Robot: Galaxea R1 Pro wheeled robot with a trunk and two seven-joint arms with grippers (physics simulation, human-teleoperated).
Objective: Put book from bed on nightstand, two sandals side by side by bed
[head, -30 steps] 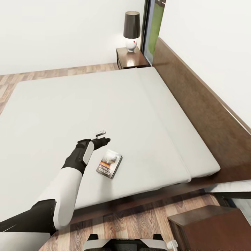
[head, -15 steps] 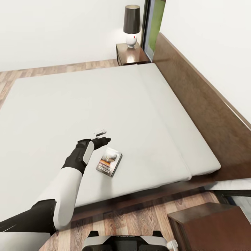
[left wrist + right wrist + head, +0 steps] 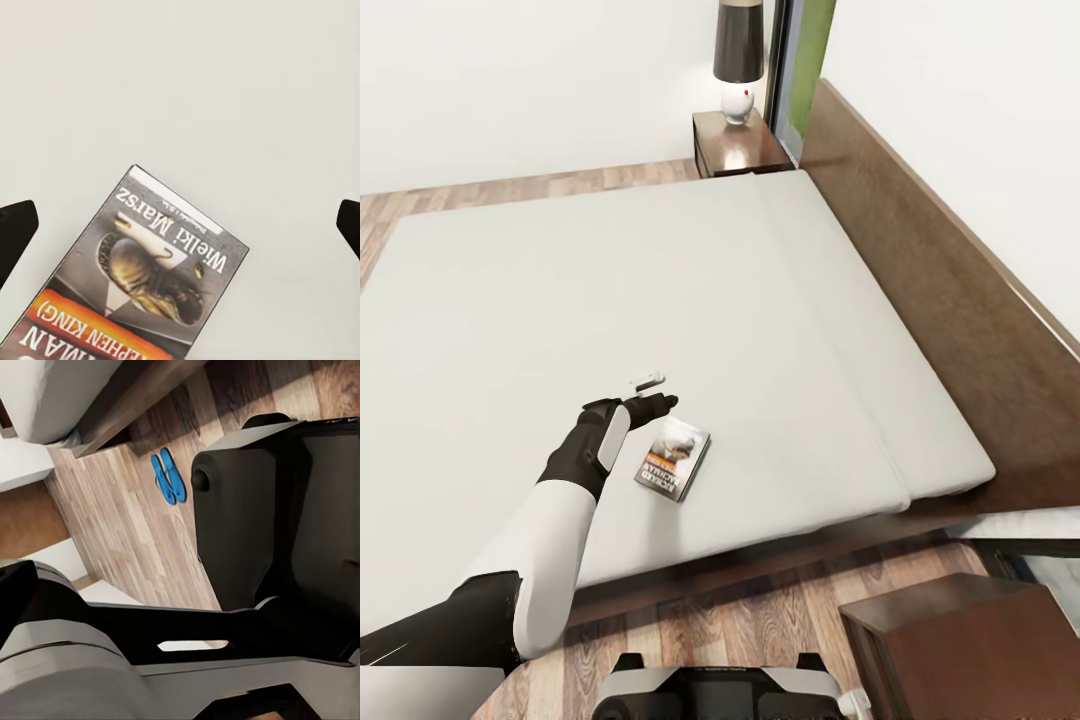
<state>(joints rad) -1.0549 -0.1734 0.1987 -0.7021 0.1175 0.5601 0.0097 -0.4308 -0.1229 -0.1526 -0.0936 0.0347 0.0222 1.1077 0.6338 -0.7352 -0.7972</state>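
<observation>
The book [image 3: 673, 459] lies flat on the light-grey mattress of the bed [image 3: 610, 290], near its front edge. My left gripper [image 3: 651, 392] hovers open just beyond the book's far left corner, holding nothing. In the left wrist view the book [image 3: 142, 277] lies below and between the two dark fingertips [image 3: 15, 232], which stand wide apart. The two sandals [image 3: 166, 476] rest side by side on the wood floor close to the bed frame. A dark shape that may be a right finger [image 3: 15, 592] shows against the robot's body.
One nightstand [image 3: 735, 150] with a dark-shaded lamp [image 3: 738, 60] stands at the bed's far corner. Another nightstand [image 3: 970, 650] is at the lower right, close to my base. The tall headboard [image 3: 950, 300] runs along the right.
The whole picture has shifted slightly, so the camera moved. The left arm and the book have come slightly closer together.
</observation>
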